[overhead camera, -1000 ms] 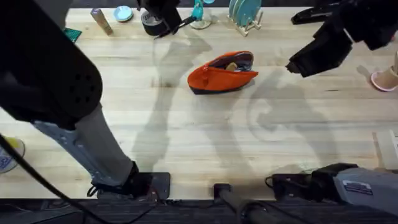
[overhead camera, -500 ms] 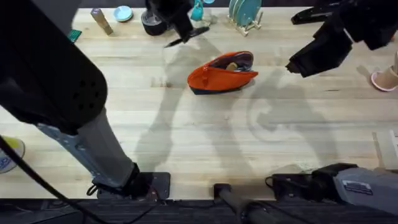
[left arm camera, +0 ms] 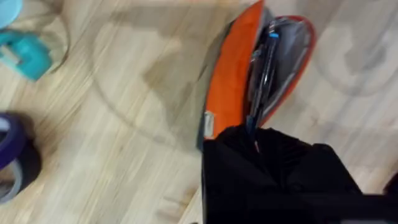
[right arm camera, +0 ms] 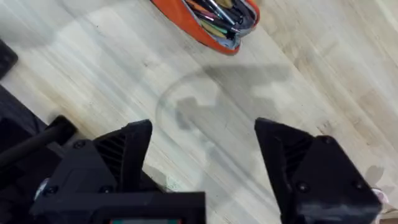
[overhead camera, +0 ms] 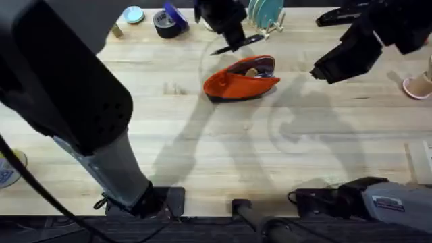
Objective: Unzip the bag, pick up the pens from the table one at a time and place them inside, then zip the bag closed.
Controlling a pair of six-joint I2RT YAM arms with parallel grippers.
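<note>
The orange bag (overhead camera: 237, 79) lies on the table (overhead camera: 202, 148) at mid-back with its zipper open and its mouth gaping. My left gripper (overhead camera: 231, 40) hovers just behind and above it, shut on a slim black pen (overhead camera: 253, 39) that sticks out to the right. In the left wrist view the open bag (left arm camera: 227, 87) is right beyond my fingers, and a thin dark pen (left arm camera: 264, 74) lies over its mouth. My right gripper (overhead camera: 341, 62) hangs open to the right of the bag. Its wrist view shows the bag (right arm camera: 193, 22) with several pens inside, beyond the spread gripper (right arm camera: 202, 149).
Along the far edge stand a tape roll (overhead camera: 165, 21), a small round dish (overhead camera: 133, 14), a wooden block (overhead camera: 116, 30) and a rack of plates (overhead camera: 266, 13). A black stapler-like object (overhead camera: 337, 17) lies back right, a pink item (overhead camera: 418, 86) at the right edge.
My left gripper has carried the pen rightward along the back of the table, from near the tape roll to just behind the bag. The right arm and the bag have stayed still.
</note>
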